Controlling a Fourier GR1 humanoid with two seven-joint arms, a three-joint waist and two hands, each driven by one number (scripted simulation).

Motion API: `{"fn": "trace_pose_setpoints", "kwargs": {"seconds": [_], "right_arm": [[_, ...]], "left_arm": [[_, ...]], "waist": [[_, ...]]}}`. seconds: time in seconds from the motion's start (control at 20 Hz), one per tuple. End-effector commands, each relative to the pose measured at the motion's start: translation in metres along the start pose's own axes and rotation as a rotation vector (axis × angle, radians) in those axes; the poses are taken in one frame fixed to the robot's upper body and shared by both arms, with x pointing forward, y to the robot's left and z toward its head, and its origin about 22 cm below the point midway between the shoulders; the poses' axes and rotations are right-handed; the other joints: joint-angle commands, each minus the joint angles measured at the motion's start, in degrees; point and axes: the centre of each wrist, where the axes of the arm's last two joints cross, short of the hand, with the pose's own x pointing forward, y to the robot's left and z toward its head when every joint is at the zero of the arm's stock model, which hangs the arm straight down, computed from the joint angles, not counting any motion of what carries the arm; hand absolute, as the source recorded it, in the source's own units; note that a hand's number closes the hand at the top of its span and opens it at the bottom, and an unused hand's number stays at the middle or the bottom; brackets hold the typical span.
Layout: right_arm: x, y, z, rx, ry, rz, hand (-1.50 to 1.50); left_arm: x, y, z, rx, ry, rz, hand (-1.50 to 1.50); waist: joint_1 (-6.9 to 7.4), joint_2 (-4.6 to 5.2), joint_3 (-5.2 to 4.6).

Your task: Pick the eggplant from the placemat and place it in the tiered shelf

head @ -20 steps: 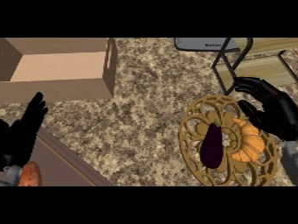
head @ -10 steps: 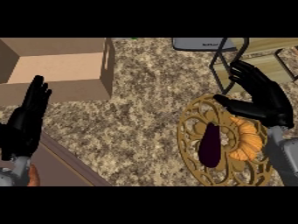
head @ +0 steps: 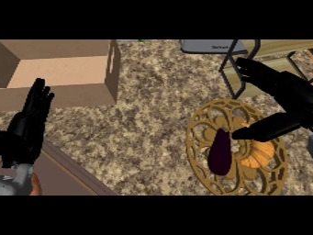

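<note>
A dark purple eggplant [head: 220,151] lies on a round golden openwork placemat [head: 201,137] at the lower right of the counter, beside an orange pastry-like item [head: 259,155]. My right hand [head: 291,98] hovers over the placemat's upper right, fingers straight and spread, thumb pointing left just right of the eggplant, not touching it. The tiered shelf [head: 281,57], a black wire frame with wooden boards, stands at the top right behind that hand. My left hand [head: 25,126] rests open at the left edge, fingers up.
An open cardboard box [head: 50,69] stands at the top left. A grey device [head: 209,46] sits at the top centre beside the shelf. A brown board [head: 64,172] lies at the lower left. Speckled counter [head: 148,119] spans the middle.
My right hand has risen toward the shelf and spread wider, with its thumb now beside the eggplant. My left hand has lifted slightly. The eggplant has not moved.
</note>
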Motion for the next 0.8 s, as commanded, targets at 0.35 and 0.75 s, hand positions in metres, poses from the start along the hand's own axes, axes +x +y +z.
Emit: {"fn": "trace_pose_setpoints", "kwargs": {"seconds": [0.35, 0.75], "right_arm": [[0.082, 0.041, -0.007, 0.105, 0.303, 0.684, -1.50], [0.067, 0.104, -0.038, 0.128, 0.454, 0.811, -1.50]], "left_arm": [[-0.003, -0.013, 0.001, -0.038, -0.001, -0.006, 0.00], [0.000, -0.011, 0.001, -0.026, -0.006, 0.005, 0.00]], "waist": [[1.47, 0.22, -0.06], [1.07, 0.23, 0.07]]}}
